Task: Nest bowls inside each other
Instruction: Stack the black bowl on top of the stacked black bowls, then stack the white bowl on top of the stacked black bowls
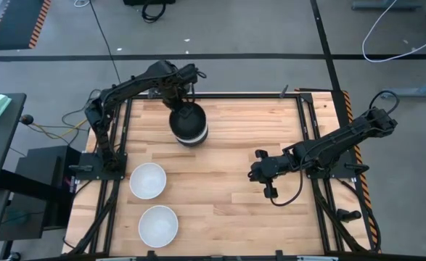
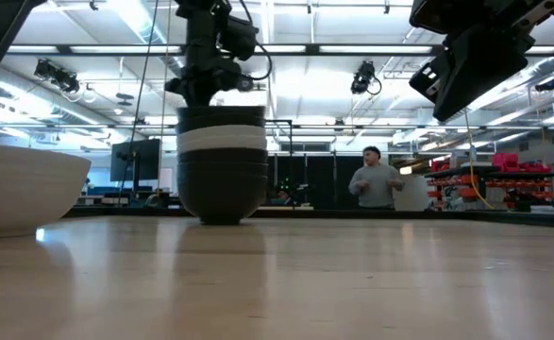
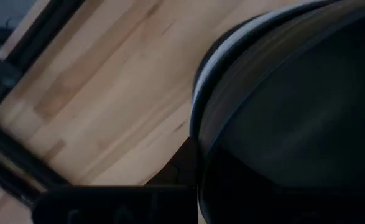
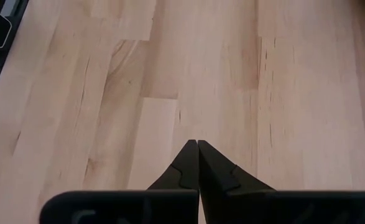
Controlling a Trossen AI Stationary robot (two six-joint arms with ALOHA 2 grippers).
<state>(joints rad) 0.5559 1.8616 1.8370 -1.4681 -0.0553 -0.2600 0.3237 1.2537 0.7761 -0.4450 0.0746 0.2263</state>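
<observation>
A stack of nested bowls (image 1: pixel 189 125) stands on its base at the table's far left. Its top bowl is black, with a white one and more black ones below it (image 2: pixel 222 179). In the left wrist view the stack's rims (image 3: pixel 232 56) fill the right half of the picture. My left gripper (image 1: pixel 181 98) hangs right over the far rim of the stack (image 2: pixel 208 90). Two single white bowls (image 1: pixel 148 180) (image 1: pixel 158 225) sit upright near the left edge. My right gripper (image 1: pixel 256 172) hovers shut above bare wood (image 4: pixel 198 144) right of centre, touching nothing.
Bare wood lies between the stack and my right gripper, and along the near edge. Black frame rails (image 1: pixel 310 130) run along both sides of the table. In the low view the nearest white bowl (image 2: pixel 22 189) looms at the left, and a person (image 2: pixel 376 179) stands far behind the table.
</observation>
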